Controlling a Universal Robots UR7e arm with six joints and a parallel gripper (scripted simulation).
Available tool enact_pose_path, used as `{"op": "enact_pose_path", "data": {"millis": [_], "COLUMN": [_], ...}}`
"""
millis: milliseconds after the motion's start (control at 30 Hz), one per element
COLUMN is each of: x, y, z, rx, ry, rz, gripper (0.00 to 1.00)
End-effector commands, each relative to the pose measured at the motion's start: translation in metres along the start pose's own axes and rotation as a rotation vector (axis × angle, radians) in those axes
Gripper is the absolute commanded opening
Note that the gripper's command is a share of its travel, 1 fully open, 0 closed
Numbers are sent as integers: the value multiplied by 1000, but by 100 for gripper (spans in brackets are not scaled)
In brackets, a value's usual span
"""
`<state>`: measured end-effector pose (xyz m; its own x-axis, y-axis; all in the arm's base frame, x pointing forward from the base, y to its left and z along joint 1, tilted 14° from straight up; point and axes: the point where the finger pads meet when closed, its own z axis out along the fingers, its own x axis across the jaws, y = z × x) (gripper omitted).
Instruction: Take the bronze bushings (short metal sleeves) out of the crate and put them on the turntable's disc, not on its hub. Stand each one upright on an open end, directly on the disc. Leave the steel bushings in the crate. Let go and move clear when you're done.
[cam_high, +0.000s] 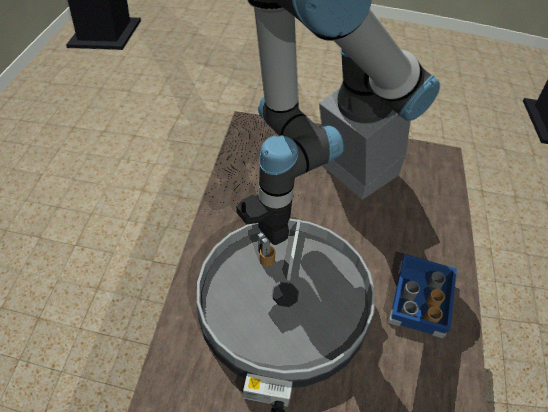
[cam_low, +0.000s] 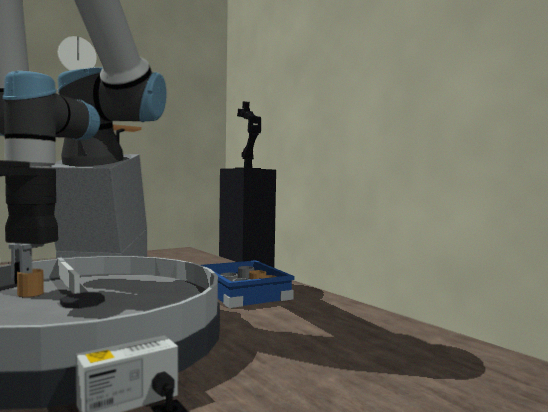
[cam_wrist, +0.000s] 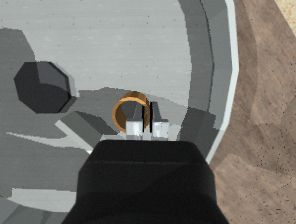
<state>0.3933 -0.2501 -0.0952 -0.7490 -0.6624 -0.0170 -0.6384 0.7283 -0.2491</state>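
Note:
My gripper (cam_high: 265, 246) (cam_low: 21, 260) (cam_wrist: 147, 110) is shut on the wall of a bronze bushing (cam_high: 268, 259) (cam_low: 30, 283) (cam_wrist: 116, 115). One finger is inside the bore and one is outside. The bushing stands upright, open end up, with its lower end at the grey disc (cam_high: 240, 305) (cam_low: 30, 307) (cam_wrist: 125, 45) of the turntable. It is behind and to the left of the dark hub (cam_high: 286, 294) (cam_low: 82, 299) (cam_wrist: 42, 86). The blue crate (cam_high: 400, 295) (cam_low: 255, 292) to the right holds two bronze bushings (cam_high: 436, 297) (cam_high: 433, 314) and three steel ones (cam_high: 413, 288).
A raised grey rim (cam_high: 210, 260) (cam_low: 150, 310) (cam_wrist: 220, 75) rings the disc. A white divider bar (cam_high: 293, 250) (cam_low: 67, 272) runs from the back rim toward the hub, just right of the gripper. A control box (cam_high: 266, 387) (cam_low: 127, 370) sits at the turntable's front. The robot's base (cam_high: 367, 145) stands behind.

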Motion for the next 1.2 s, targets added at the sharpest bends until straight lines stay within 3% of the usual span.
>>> {"op": "enact_pose_path", "data": {"millis": [0,1133,1167], "x": [0,0,0], "y": [0,0,0], "z": [0,0,0], "rx": [1,1,1], "ry": [0,0,0], "rz": [0,0,0], "gripper": [0,0,38]}}
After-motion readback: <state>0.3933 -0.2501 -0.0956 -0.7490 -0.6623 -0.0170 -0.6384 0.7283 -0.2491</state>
